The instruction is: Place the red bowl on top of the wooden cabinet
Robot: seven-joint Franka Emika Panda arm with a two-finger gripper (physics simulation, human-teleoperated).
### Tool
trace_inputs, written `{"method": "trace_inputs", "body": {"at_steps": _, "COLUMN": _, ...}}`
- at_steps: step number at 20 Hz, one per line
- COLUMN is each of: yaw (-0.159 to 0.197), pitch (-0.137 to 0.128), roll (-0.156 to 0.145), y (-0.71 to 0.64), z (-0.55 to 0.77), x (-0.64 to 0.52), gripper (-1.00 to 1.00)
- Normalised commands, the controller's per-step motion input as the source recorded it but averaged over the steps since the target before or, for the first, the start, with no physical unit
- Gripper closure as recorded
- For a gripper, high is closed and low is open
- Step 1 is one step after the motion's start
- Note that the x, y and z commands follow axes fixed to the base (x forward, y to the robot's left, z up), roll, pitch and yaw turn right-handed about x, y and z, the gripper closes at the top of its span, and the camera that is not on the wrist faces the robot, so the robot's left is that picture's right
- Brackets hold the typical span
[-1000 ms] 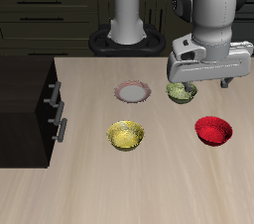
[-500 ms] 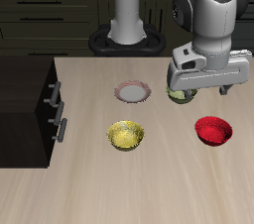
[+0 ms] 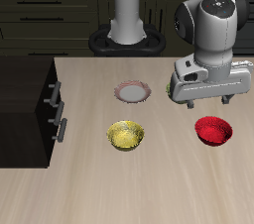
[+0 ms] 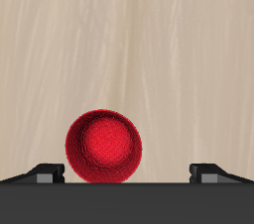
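The wooden cabinet [image 3: 25,99] stands at one end of the table [image 3: 149,193], well apart from the work. The tool [image 3: 207,99] hangs spread and empty above the table, not yet centred. The red bowl [image 3: 212,130] sits just in front, nearer the table's front edge, offset toward one fingertip [image 4: 45,172].

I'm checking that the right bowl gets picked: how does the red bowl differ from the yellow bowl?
The red bowl is bright red; the yellow bowl is mottled yellow. The red bowl sits just in front of the gripper and shows in its wrist view; the yellow bowl lies apart from it, nearer the wooden cabinet. Both are small, round, upright, of similar size, and rest on the table.
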Motion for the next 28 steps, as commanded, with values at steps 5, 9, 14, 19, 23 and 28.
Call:
{"method": "trace_inputs", "body": {"at_steps": 5, "yaw": -0.030, "pitch": 0.013, "roll": 0.005, "y": 0.01, "z": -0.08, "x": 0.01, "gripper": -1.00}}
{"method": "trace_inputs", "body": {"at_steps": 9, "yaw": -0.010, "pitch": -0.003, "roll": -0.007, "y": -0.03, "z": -0.04, "x": -0.07, "gripper": -1.00}}
{"method": "trace_inputs", "body": {"at_steps": 14, "yaw": -0.029, "pitch": 0.038, "roll": -0.021, "y": -0.11, "z": -0.13, "x": -0.03, "gripper": -1.00}}
{"method": "trace_inputs", "body": {"at_steps": 19, "yaw": 0.028, "pitch": 0.024, "roll": -0.018, "y": -0.10, "z": -0.17, "x": -0.02, "gripper": -1.00}}
{"method": "trace_inputs", "body": {"at_steps": 23, "yaw": -0.007, "pitch": -0.005, "roll": -0.004, "y": -0.06, "z": 0.00, "x": 0.04, "gripper": -1.00}}
{"method": "trace_inputs", "body": {"at_steps": 28, "yaw": -0.004, "pitch": 0.009, "roll": -0.002, "y": -0.05, "z": -0.08, "x": 0.00, "gripper": -1.00}}
